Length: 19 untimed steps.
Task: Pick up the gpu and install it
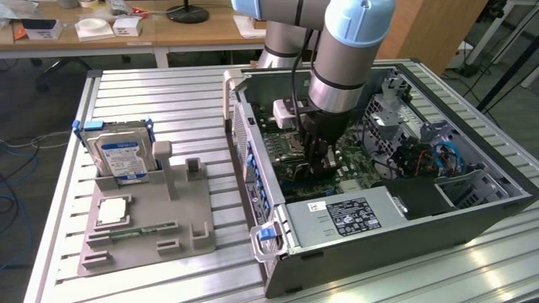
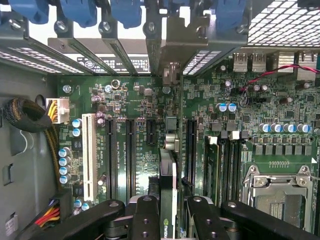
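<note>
Inside the open computer case [image 1: 252,132], my gripper [image 1: 320,161] reaches straight down over the green motherboard [image 1: 291,170]. It is shut on the gpu [image 1: 327,165], a thin dark card held on edge between the black fingers [image 2: 145,215]. In the wrist view the gpu [image 2: 168,175] appears edge-on, and my gripper [image 2: 170,202] clamps it from both sides. The card runs toward the case's rear slot openings, where its silver bracket [image 2: 172,47] stands among the slot covers. It sits low over the board between two black expansion slots [image 2: 129,150]; whether it touches a slot is hidden.
A grey holder [image 1: 168,243] on the slatted table at the exterior view's left carries a blue-labelled hard drive [image 1: 122,154], a processor [image 1: 113,211] and a green memory stick [image 1: 135,232]. Close around the card are the power supply [image 1: 337,214], cables [image 1: 421,158], blue latches [image 2: 80,12] and the processor socket [image 2: 280,192].
</note>
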Tool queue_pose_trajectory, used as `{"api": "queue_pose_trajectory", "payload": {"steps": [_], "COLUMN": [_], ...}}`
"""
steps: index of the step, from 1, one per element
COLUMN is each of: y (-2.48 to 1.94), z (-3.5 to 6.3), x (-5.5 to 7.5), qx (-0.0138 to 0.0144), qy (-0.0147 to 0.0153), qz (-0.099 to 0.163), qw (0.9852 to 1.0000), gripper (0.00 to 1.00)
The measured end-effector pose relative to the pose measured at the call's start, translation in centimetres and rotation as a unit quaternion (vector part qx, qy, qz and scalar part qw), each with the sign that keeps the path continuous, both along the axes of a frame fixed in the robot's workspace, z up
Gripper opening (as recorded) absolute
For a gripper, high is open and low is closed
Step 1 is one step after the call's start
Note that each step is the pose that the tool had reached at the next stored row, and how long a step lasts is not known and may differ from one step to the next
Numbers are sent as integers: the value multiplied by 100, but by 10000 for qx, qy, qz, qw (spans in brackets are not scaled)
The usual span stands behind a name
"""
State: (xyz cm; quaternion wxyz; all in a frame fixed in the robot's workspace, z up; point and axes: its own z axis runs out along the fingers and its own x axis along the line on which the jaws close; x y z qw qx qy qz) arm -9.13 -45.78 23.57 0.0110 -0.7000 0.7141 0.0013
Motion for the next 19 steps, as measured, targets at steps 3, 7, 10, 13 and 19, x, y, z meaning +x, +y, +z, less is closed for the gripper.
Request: {"api": "queue_pose_trajectory", "payload": {"steps": [3, 7, 10, 13, 19], "y": [0, 0, 0, -1, 0], "z": [0, -1, -1, 61, 331], "x": [0, 0, 0, 0, -5], "qx": [0, 2, 1, 22, 25], "qy": [0, -1, -1, 0, 0], "qz": [0, 0, 0, 1, 0], "qw": [10000, 10000, 10000, 10000, 10000], "gripper": [26, 39, 51, 57, 57]}}
